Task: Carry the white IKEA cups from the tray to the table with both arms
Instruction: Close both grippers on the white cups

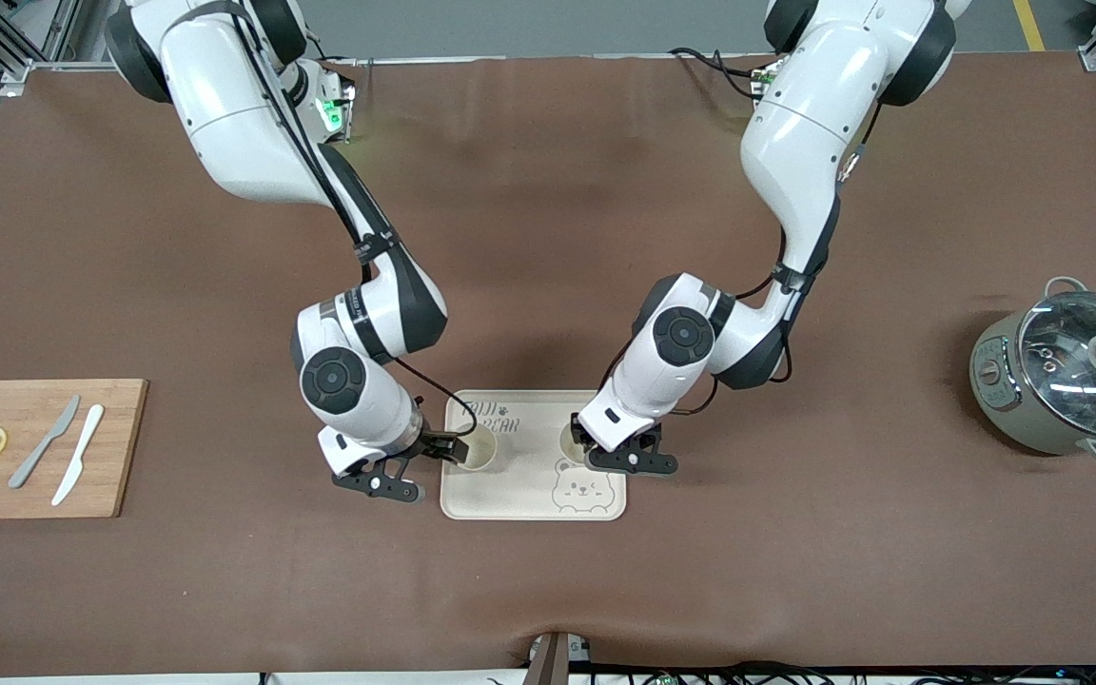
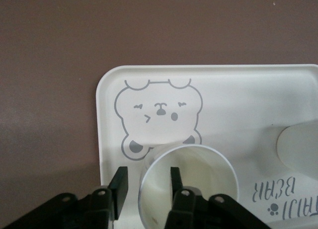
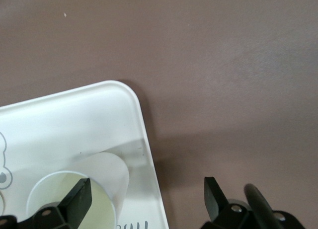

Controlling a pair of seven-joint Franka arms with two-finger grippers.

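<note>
Two white IKEA cups stand upright on the cream bear-print tray. One cup is at the tray's end toward the right arm. My right gripper is open wide, with one finger inside this cup and the other outside the tray, over the brown table. The other cup is largely hidden under my left gripper. In the left wrist view the left gripper straddles that cup's wall, one finger inside and one outside. Small gaps show on both sides.
A wooden cutting board with two lemon slices and two knives lies toward the right arm's end of the table. A grey pot with a glass lid stands toward the left arm's end. Brown mat covers the table.
</note>
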